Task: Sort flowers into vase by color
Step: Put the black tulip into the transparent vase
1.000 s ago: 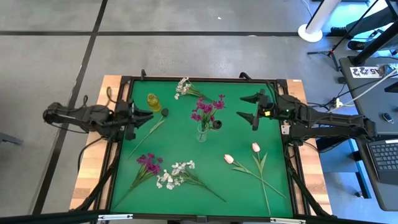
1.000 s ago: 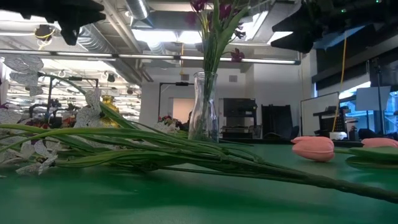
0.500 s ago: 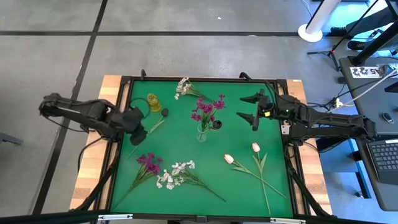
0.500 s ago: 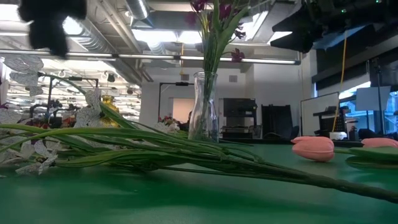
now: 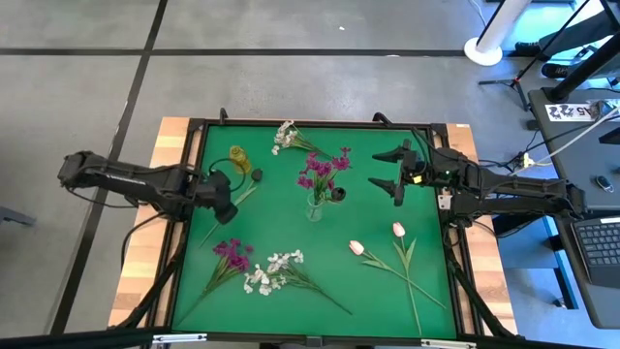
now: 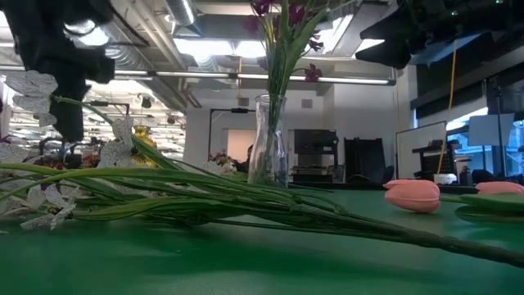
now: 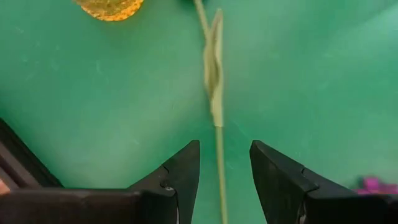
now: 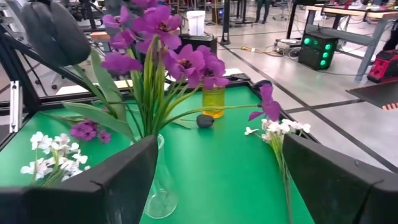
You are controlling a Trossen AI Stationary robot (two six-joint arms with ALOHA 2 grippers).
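My left gripper points down, open, over a lone green stem that lies flat on the mat with a dark bud at its far end. In the left wrist view the stem runs between the two fingertips without touching either. A clear glass vase stands mid-table with magenta flowers in it. A small yellow vase stands beside the dark bud. My right gripper hovers open to the right of the glass vase.
Lying flat on the green mat: white blossoms near the far edge, a magenta spray and white clusters near the front left, two pale pink tulips front right. A black frame borders the table.
My left gripper has swung from lying level at the table's left edge to pointing down, moving slightly nearer, and has come down over the lone stem. The right arm and the flowers have kept still.
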